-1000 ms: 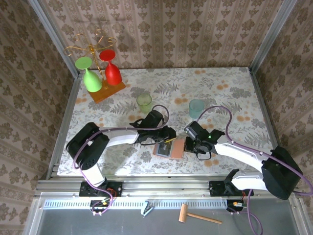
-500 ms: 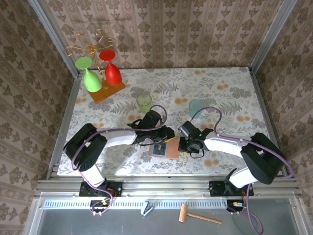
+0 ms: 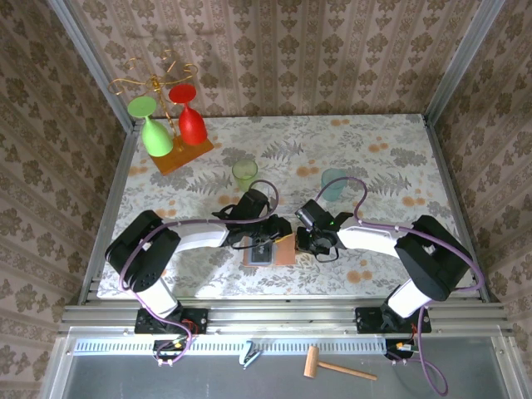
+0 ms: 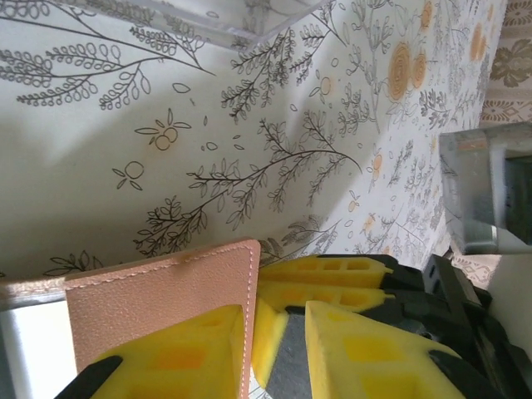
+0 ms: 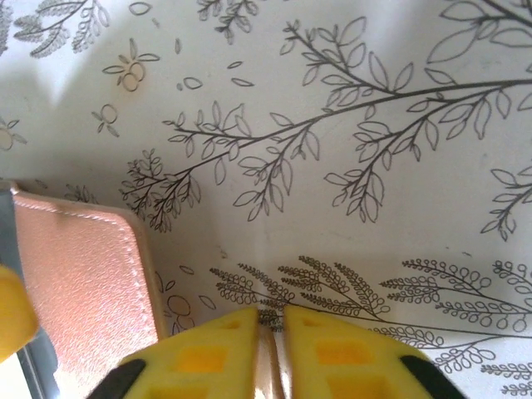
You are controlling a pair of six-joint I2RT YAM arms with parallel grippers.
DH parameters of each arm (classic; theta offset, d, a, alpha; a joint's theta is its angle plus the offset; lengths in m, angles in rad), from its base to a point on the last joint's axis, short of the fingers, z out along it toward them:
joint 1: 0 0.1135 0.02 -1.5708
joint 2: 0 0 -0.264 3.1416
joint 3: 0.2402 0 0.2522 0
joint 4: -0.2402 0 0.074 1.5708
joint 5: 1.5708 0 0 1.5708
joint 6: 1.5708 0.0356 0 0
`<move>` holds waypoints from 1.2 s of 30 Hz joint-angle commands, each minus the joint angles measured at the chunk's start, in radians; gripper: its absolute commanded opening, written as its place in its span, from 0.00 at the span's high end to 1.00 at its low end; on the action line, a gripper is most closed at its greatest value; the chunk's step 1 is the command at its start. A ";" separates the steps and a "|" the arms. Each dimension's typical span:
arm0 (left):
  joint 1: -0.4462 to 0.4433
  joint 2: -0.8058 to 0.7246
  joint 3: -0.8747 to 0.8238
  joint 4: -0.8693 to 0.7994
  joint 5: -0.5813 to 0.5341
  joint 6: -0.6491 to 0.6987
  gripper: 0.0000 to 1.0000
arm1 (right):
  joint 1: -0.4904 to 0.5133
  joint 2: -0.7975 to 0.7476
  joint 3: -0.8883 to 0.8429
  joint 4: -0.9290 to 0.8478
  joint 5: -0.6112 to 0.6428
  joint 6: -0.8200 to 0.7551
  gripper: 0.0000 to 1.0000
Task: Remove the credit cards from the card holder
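The card holder lies opened on the table between the two arms, salmon-pink outside to the right, grey-blue inside to the left. The credit cards cannot be told apart from the pockets. My left gripper reaches over it from the left. In the left wrist view its yellow fingers are part open at the pink flap. My right gripper is at the holder's right edge. Its tips are down at the tablecloth, a narrow slit apart, just right of the pink cover.
A green cup and a teal cup stand just behind the arms. A rack on an orange base holds a green glass and a red glass at the back left. A wooden mallet lies below the table's front rail.
The card holder and both grippers have shifted left across the table. The right arm has swung in after it, and its jaws have parted slightly.
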 commanded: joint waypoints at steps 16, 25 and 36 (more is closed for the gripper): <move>0.008 0.031 -0.050 0.068 0.011 -0.044 0.74 | 0.017 -0.256 0.080 -0.232 0.023 -0.005 0.66; 0.014 0.037 -0.052 0.088 0.015 -0.053 0.74 | 0.076 -0.205 0.078 -0.092 -0.077 0.049 0.85; 0.029 -0.032 -0.063 0.079 0.002 -0.060 0.75 | 0.082 -0.094 0.048 -0.067 -0.053 0.056 0.87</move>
